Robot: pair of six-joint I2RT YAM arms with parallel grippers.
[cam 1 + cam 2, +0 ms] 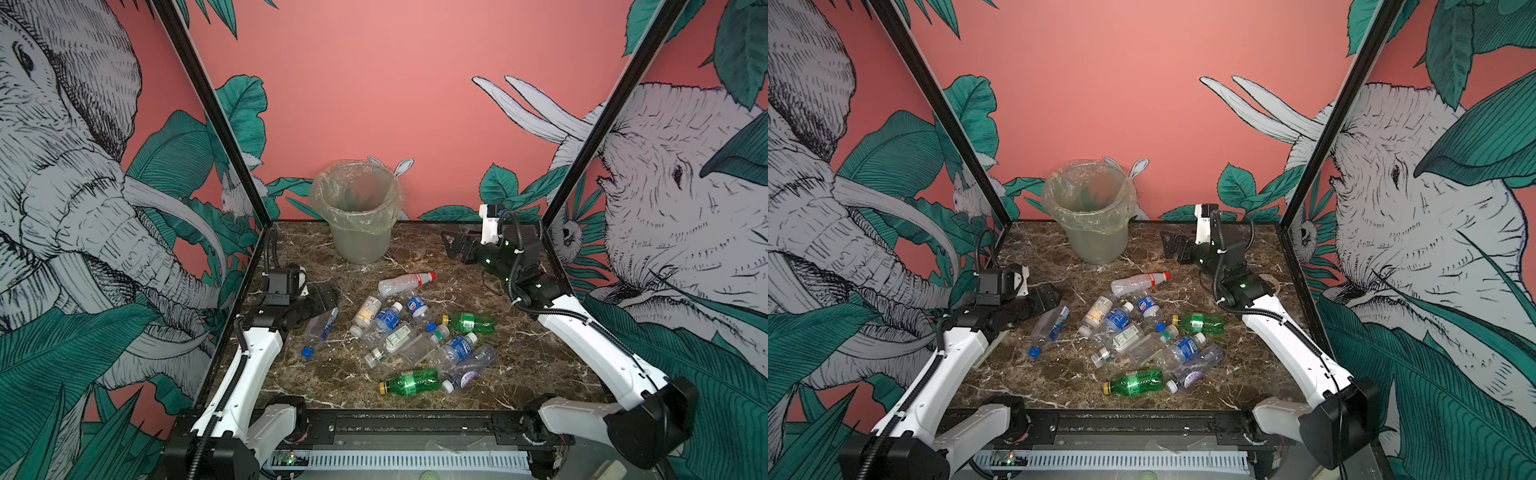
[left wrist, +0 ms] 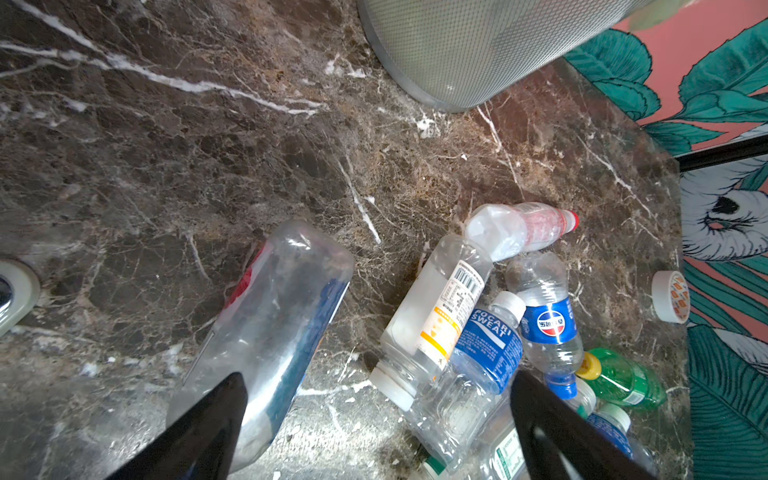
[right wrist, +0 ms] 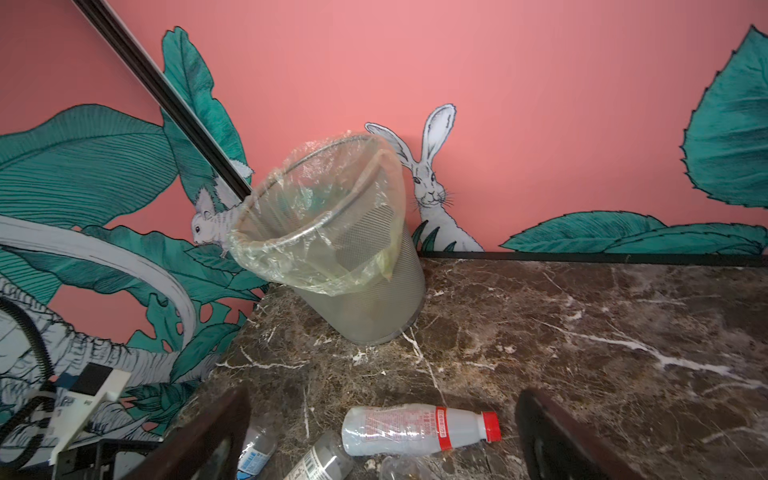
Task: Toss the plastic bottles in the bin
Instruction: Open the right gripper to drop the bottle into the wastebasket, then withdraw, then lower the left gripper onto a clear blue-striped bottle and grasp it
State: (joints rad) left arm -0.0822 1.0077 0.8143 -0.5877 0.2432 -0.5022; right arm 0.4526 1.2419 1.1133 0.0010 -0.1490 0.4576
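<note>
Two slim arms, white shells over black joints.
The left arm [image 1: 259,347] and right arm [image 1: 590,332] wore glossy white link covers between matte black joint housings [image 1: 652,419], and a black corrugated cable [image 1: 528,309] ran along the outside of each. A white camera mount [image 1: 489,226] sat on the right wrist and a green light [image 1: 1243,285] glowed nearby. The fingers [image 2: 199,428] were plain black wedges.

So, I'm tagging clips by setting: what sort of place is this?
Probably a staged robot test cell, not a home: mural-printed panels in a black frame box in a marble-look tabletop, with bottles strewn before a lined bin.
</note>
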